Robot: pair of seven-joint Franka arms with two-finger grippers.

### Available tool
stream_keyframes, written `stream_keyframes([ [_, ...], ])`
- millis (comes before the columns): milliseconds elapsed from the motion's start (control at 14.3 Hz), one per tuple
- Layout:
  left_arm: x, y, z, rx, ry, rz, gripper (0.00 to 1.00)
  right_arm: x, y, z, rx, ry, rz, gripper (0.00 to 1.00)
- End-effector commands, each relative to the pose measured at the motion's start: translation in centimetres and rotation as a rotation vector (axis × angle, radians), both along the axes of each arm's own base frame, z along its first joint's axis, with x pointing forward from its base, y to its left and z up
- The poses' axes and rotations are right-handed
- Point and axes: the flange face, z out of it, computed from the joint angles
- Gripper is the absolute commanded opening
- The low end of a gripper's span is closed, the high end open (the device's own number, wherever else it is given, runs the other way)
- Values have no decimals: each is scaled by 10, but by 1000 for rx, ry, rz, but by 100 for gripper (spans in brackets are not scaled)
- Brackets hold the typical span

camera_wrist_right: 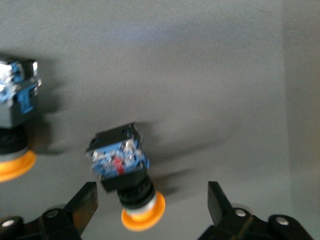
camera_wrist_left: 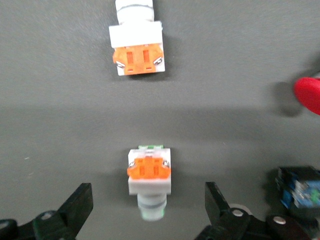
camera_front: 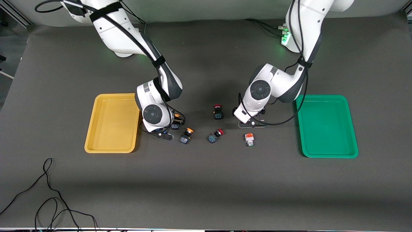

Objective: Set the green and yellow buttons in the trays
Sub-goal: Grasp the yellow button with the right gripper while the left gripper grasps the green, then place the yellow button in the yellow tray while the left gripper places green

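The left gripper [camera_wrist_left: 149, 207] hangs open around a white button [camera_wrist_left: 149, 172]. A second white button [camera_wrist_left: 136, 47] lies apart on the grey mat [camera_wrist_left: 60, 125], a red cap [camera_wrist_left: 309, 95] at the edge.

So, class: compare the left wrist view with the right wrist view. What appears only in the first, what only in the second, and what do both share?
Only the left wrist view: two white buttons, one between the open left gripper's fingers and another apart from it, plus a red cap. Only the right wrist view: a yellow-capped button tilted between the open right gripper's fingers, a second one beside it. Both share the dark grey table.
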Motion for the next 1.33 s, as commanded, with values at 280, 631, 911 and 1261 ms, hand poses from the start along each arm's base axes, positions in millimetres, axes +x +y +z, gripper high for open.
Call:
stream_keyframes([
  [280, -3, -8, -22, -3, -5, 41, 34, 6, 6, -7, 28, -21, 13, 0],
  [631, 4, -7, -5, 16, 24, 47, 2, 40, -17, 114, 119, -36, -79, 0],
  [911, 27, 16, 92, 13, 66, 76, 0, 44, -84, 305, 152, 30, -107, 0],
  [1261, 53, 153, 183, -35, 106, 52, 0, 25, -210, 366, 143, 35, -55, 0],
])
